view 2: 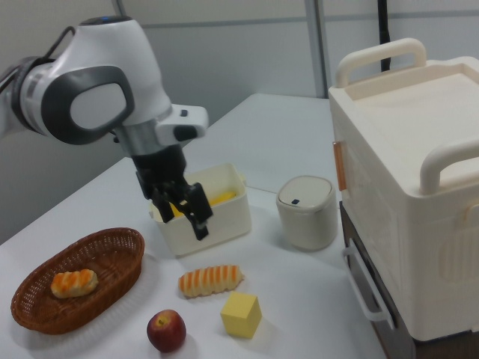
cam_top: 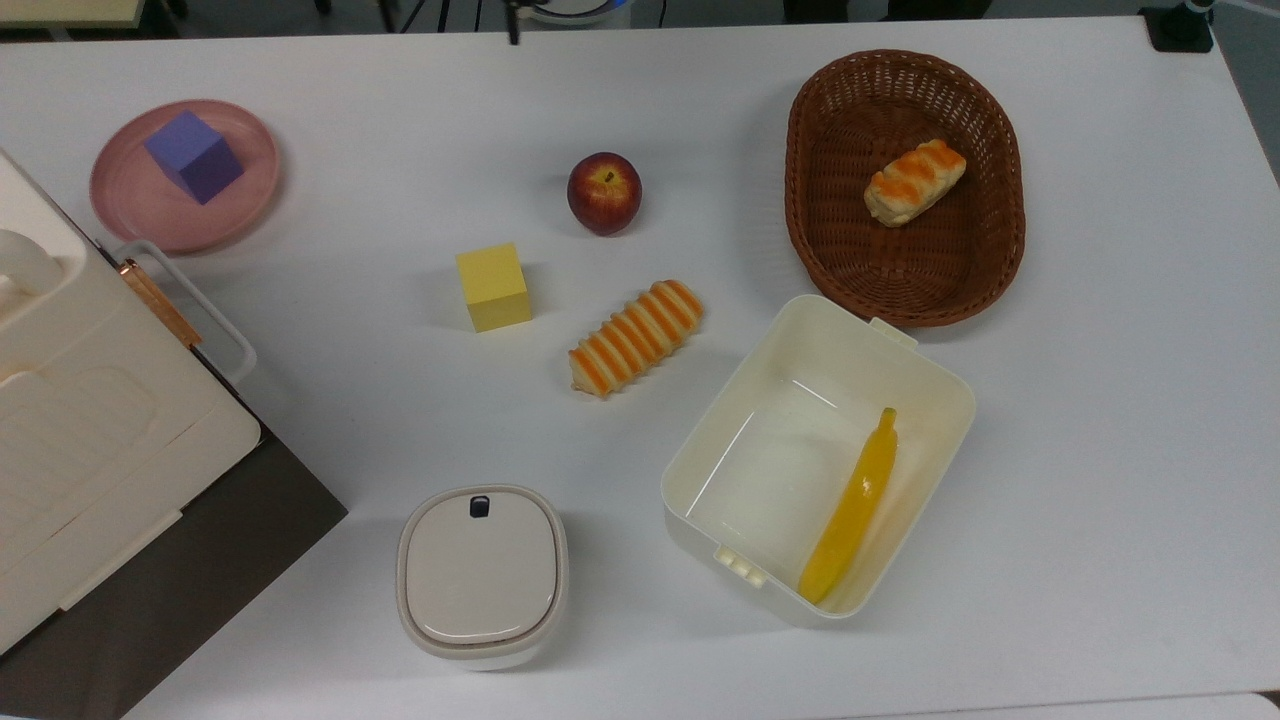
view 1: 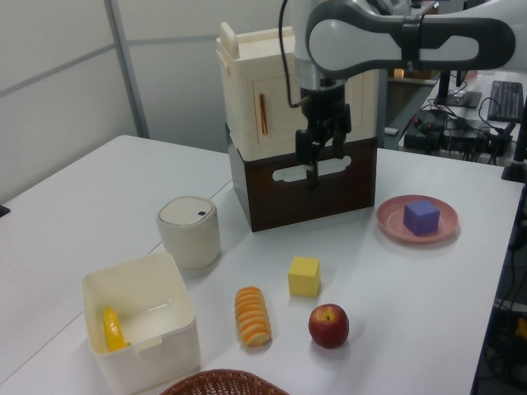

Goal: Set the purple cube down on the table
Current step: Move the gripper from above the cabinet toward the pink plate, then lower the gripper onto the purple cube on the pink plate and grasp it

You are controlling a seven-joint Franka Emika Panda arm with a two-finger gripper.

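Note:
The purple cube [cam_top: 193, 157] sits on a round pink plate [cam_top: 235, 205] at the far left corner of the white table [cam_top: 400, 130] in the top view. The left view has the purple cube [view 1: 422, 217] on the pink plate [view 1: 394, 224] at its right. My gripper [view 1: 317, 160] hangs in the air in front of the cream and brown box, well to the left view's left of the plate and above it. In the right view my gripper [view 2: 183, 213] points down, open, with nothing between its fingers.
A yellow cube [cam_top: 492, 287], an apple [cam_top: 604, 193] and a striped bread roll [cam_top: 635, 337] lie mid-table. A wicker basket [cam_top: 990, 250] holds another roll. An open cream box [cam_top: 760, 400] holds a banana. A lidded pot [cam_top: 482, 575] and a tall cream and brown box [cam_top: 100, 430] stand nearby.

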